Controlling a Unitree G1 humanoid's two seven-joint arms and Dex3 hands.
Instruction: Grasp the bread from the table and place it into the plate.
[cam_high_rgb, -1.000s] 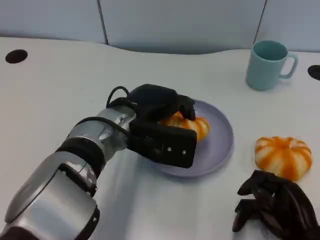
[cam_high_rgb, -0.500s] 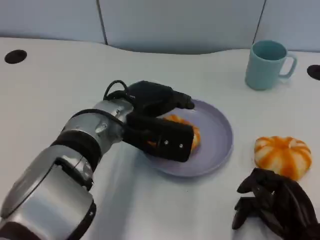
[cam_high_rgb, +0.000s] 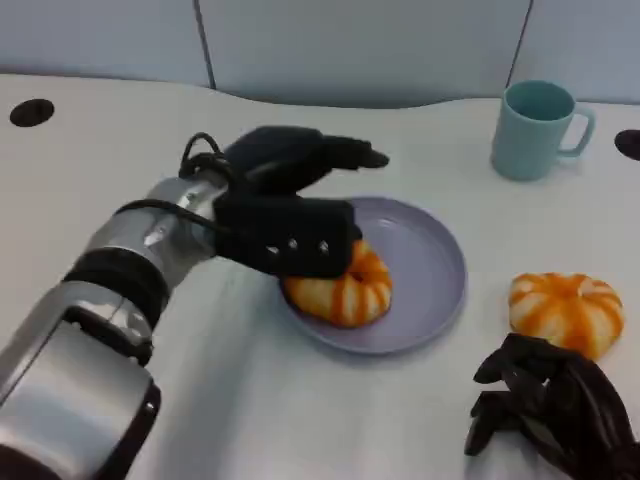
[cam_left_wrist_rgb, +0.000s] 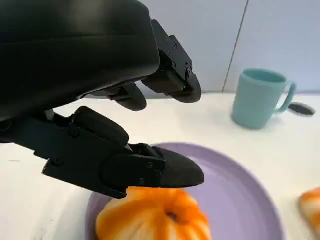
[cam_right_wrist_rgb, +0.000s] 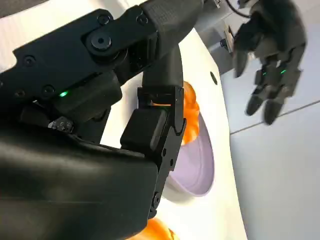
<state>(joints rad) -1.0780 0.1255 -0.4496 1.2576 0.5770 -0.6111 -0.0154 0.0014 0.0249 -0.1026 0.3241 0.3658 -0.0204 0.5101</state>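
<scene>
An orange-and-white striped bread (cam_high_rgb: 340, 287) lies in the purple plate (cam_high_rgb: 430, 270), at its near left side. My left hand (cam_high_rgb: 290, 205) hovers just above and behind it with fingers apart, holding nothing. In the left wrist view the fingers (cam_left_wrist_rgb: 150, 170) spread over the bread (cam_left_wrist_rgb: 155, 220) without touching it, and the plate (cam_left_wrist_rgb: 245, 200) lies beneath. A second striped bread (cam_high_rgb: 566, 312) sits on the table right of the plate. My right hand (cam_high_rgb: 550, 415) rests near the front right, empty, fingers loosely bent. The right wrist view shows the plate (cam_right_wrist_rgb: 197, 165) and the bread (cam_right_wrist_rgb: 189, 117) in it.
A teal mug (cam_high_rgb: 535, 128) stands at the back right, handle to the right; it shows also in the left wrist view as the mug (cam_left_wrist_rgb: 260, 97). Dark round holes (cam_high_rgb: 30, 112) mark the white table's far corners. The table's left and front are bare.
My left hand let go of the bread and rose up and back toward the left. The bread now lies uncovered in the plate. The right hand stayed put.
</scene>
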